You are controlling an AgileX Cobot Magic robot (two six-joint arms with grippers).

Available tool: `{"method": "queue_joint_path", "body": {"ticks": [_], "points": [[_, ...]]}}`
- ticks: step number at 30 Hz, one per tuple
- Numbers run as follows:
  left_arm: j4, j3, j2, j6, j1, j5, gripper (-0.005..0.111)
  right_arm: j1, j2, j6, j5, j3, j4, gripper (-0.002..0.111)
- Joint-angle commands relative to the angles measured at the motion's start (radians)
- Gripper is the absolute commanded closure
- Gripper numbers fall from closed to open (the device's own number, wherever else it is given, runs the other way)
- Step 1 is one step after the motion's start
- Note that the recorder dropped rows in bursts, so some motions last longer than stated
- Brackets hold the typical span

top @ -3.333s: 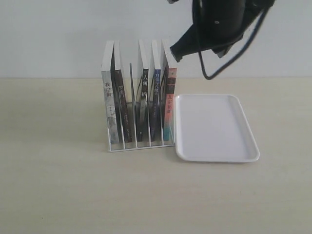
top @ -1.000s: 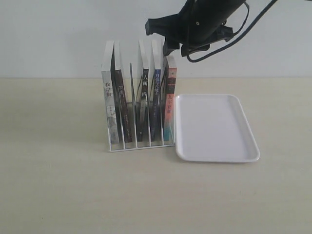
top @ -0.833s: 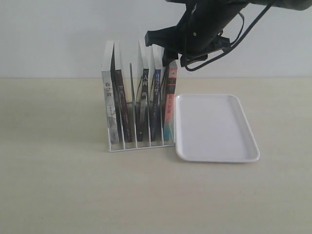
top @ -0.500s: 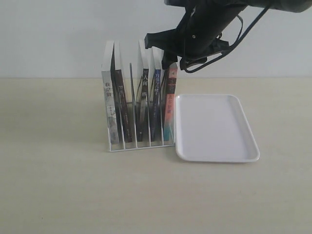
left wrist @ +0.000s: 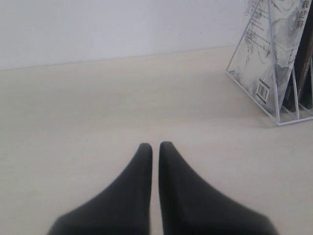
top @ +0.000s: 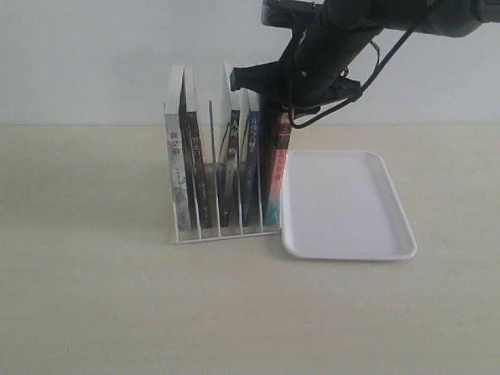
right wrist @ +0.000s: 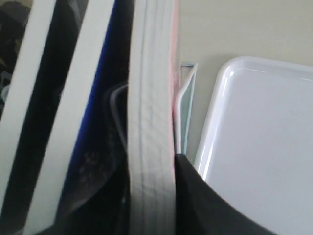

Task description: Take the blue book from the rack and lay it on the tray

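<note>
The white wire rack point(top: 225, 233) holds several upright books. The blue book point(top: 251, 160) stands second from the right, its deep blue cover point(right wrist: 90, 98) showing in the right wrist view. My right gripper point(top: 271, 100) has come down over the rightmost book, the pink-and-teal one point(top: 276, 176), not the blue one. One dark finger point(right wrist: 195, 196) presses that book's pink cover; the other sits in the dark gap beside its white page block point(right wrist: 151, 127). That book leans toward the white tray point(top: 344, 205). My left gripper point(left wrist: 155, 147) is shut on nothing above bare table.
The tray's rim point(right wrist: 215, 112) lies right beside the rack's end wire point(right wrist: 188, 93). A grey-covered book point(left wrist: 274, 44) fills the rack's far-left slot, with black-spined books point(top: 199, 168) between. A pale wall stands behind the table.
The right arm swung left and came down onto the rack's right end. The pink-and-teal book's top has tipped toward the tray. The left gripper shows no earlier view.
</note>
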Motion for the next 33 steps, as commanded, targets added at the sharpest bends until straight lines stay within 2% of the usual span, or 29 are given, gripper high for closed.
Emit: {"method": "queue_joint_path", "body": {"ticks": [1, 33], "points": [[-0.002, -0.003, -0.003, 0.004, 0.002, -0.013, 0.102, 0.0, -0.001, 0.004, -0.007, -0.006, -0.008, 0.108], [-0.002, -0.003, -0.003, 0.004, 0.002, -0.013, 0.102, 0.0, -0.11, 0.004, 0.055, -0.115, -0.033, 0.108]]}}
